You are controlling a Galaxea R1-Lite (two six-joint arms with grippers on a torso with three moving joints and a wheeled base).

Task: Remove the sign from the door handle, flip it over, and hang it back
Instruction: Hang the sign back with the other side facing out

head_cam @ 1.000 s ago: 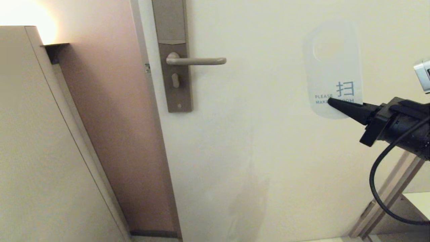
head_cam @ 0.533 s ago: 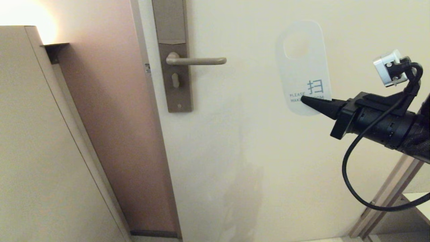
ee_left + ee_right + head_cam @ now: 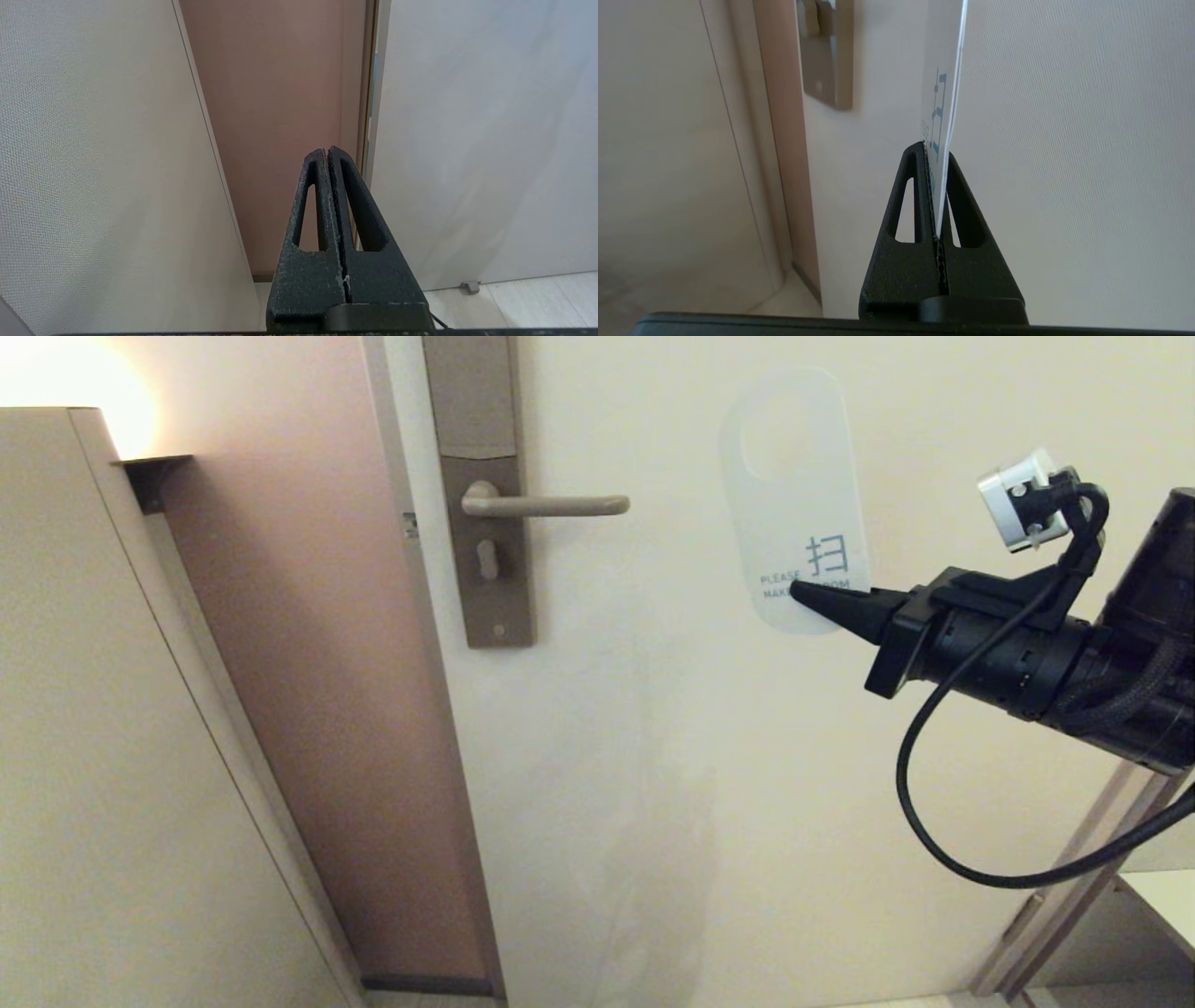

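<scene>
The sign (image 3: pixel 789 499) shows its white "MAKE UP ROOM" face and stands upright in front of the door, its hole at the top. My right gripper (image 3: pixel 798 595) is shut on the sign's lower end, reaching in from the right. In the right wrist view the sign (image 3: pixel 945 84) appears edge-on, pinched between the right gripper's (image 3: pixel 934 151) black fingers. The door handle (image 3: pixel 546 506) sticks out level from its tall plate (image 3: pixel 485 523), bare, a short way left of the sign. My left gripper (image 3: pixel 327 151) is shut on nothing, low down near the door frame, outside the head view.
A beige wall panel (image 3: pixel 121 728) fills the left, with a pinkish-brown recess (image 3: pixel 308 663) between it and the door. A lamp glows at the top left (image 3: pixel 65 383). A wooden frame edge (image 3: pixel 1074 896) runs down the lower right behind my right arm.
My right gripper has carried the sign leftward and slightly up, closer to the door handle. The left gripper has not visibly changed.
</scene>
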